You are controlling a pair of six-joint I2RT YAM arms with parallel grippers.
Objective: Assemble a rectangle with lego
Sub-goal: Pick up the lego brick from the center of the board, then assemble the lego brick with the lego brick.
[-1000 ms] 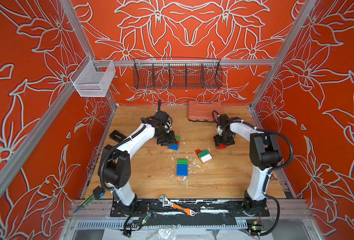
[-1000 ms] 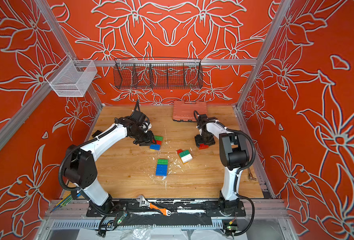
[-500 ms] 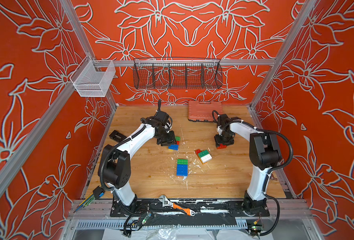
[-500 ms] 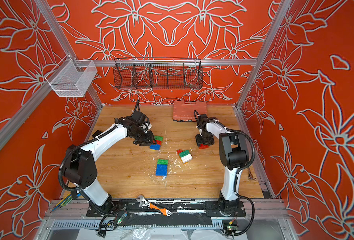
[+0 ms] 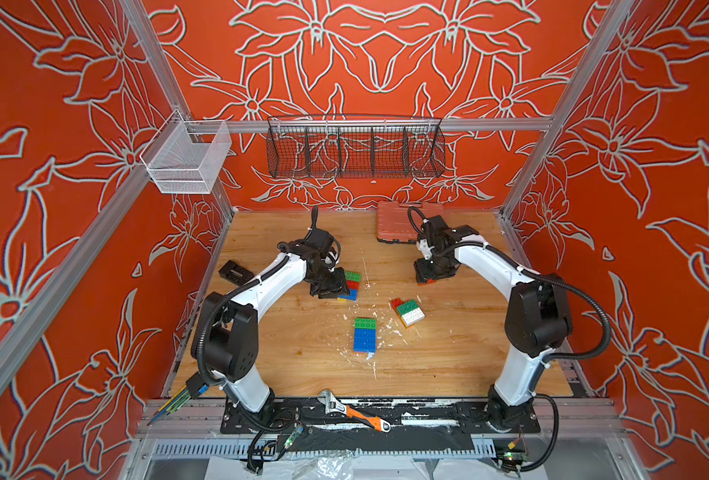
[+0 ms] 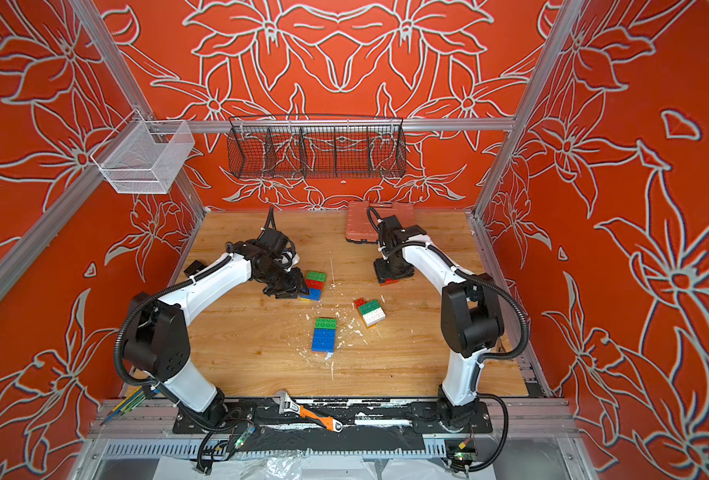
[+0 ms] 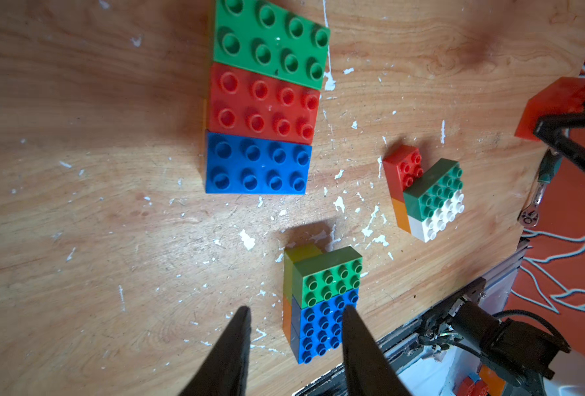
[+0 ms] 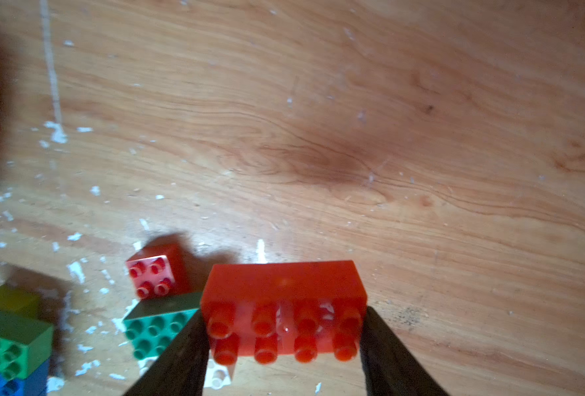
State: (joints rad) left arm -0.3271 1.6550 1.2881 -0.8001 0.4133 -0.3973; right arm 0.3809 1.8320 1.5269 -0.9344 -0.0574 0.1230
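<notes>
My right gripper (image 8: pixel 282 325) is shut on a red lego brick (image 8: pixel 284 291), one finger against each short end; in both top views it stands low at the right rear (image 5: pixel 432 276) (image 6: pixel 390 276). I cannot tell whether the brick touches the wood. My left gripper (image 7: pixel 298 310) is open and holds nothing, and it sits just left of a flat green, red and blue lego slab (image 5: pixel 350 284) (image 7: pixel 263 99). A green and blue block (image 5: pixel 364 334) (image 7: pixel 325 301) lies mid-table. A red, green and white cluster (image 5: pixel 407 311) (image 8: pixel 154 325) lies to its right.
A salmon ribbed tool case (image 5: pixel 398 226) lies at the back, close behind the right arm. A small black block (image 5: pixel 234 272) sits by the left wall. An orange-handled wrench (image 5: pixel 353 413) rests on the front rail. Wire baskets (image 5: pixel 355 145) hang above the rear edge.
The right gripper's fingers have come in against the ends of the red brick. The left arm has moved slightly left and toward the front; the other lego has not visibly moved.
</notes>
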